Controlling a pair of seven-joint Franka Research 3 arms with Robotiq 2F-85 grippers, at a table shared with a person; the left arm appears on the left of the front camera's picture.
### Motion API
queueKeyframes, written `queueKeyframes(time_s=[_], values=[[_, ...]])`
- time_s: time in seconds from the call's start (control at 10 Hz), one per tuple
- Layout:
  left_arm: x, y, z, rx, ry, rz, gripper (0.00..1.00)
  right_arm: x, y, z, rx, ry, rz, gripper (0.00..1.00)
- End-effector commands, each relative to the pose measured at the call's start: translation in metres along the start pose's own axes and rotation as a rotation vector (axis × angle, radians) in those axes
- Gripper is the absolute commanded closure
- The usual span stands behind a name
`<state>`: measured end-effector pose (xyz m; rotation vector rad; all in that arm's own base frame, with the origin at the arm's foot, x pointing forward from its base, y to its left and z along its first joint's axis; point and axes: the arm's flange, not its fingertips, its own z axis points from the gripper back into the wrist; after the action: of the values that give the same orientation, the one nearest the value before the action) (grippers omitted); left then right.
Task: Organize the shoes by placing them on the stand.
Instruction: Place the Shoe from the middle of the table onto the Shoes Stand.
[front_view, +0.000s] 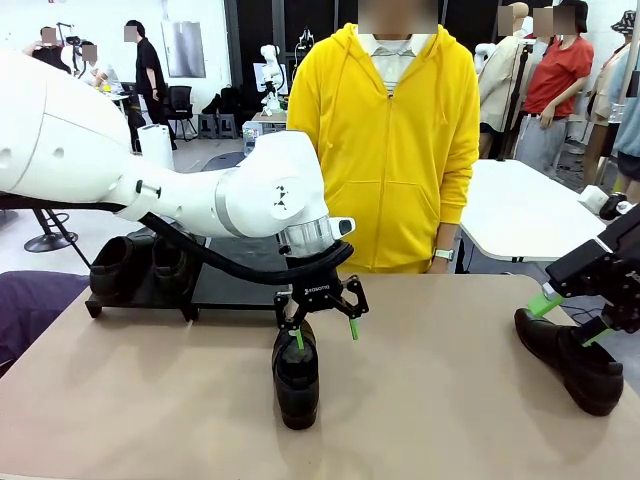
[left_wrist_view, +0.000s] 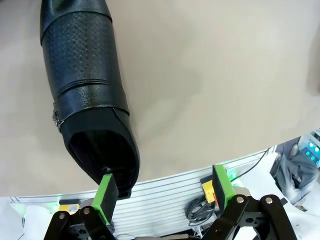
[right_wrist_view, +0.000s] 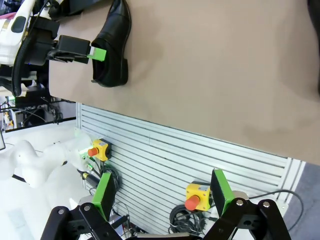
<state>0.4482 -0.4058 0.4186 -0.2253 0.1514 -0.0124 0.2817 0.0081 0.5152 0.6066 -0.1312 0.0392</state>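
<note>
The left gripper (front_view: 325, 332), jaws spread wide and empty, hangs over a glossy black leather slip-on shoe (front_view: 297, 385) near the front middle of the beige table (front_view: 430, 400), one green pad (left_wrist_view: 106, 197) at the shoe's heel opening. The right gripper (front_view: 571, 320), also wide open and empty, hovers well above and to one side of a second black shoe (front_view: 575, 365) at the table's right edge. Two more black shoes (front_view: 112, 265) sit side by side on the low matte-black stand (front_view: 225, 292) at the far left.

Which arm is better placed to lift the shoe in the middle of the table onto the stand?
Left. The left gripper, open, hangs over the heel of the middle shoe, and the stand lies on that side. The right gripper, also open, is high up on the right side.
</note>
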Motion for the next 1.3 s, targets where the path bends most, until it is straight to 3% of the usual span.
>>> queueKeyframes(time_s=[0.0, 0.3, 0.7, 0.8, 0.9, 1.0, 1.2], values=[[0.001, 0.005, -0.014, 0.006, -0.036, 0.001, 0.02, 0.001, 0.001, 0.000, 0.028, -0.002, 0.023, 0.00], [0.004, 0.011, -0.034, 0.043, -0.133, 0.055, 0.02, 0.001, 0.001, 0.000, 0.028, -0.002, 0.023, 0.00], [0.006, 0.015, -0.048, 0.067, -0.121, 0.098, 0.02, 0.001, 0.001, 0.000, 0.028, -0.002, 0.023, 0.00], [0.005, 0.016, -0.048, 0.059, -0.122, 0.104, 0.12, 0.001, 0.001, 0.000, 0.028, -0.002, 0.023, 0.00], [0.007, 0.016, -0.048, 0.069, -0.113, 0.115, 0.71, 0.001, 0.001, 0.000, 0.028, -0.002, 0.023, 0.00], [0.007, 0.016, -0.049, 0.074, -0.110, 0.121, 1.00, 0.001, 0.001, 0.000, 0.028, -0.002, 0.023, 0.00], [0.009, 0.017, -0.052, 0.084, -0.096, 0.131, 1.00, 0.001, 0.001, 0.000, 0.028, -0.002, 0.023, 0.00]])
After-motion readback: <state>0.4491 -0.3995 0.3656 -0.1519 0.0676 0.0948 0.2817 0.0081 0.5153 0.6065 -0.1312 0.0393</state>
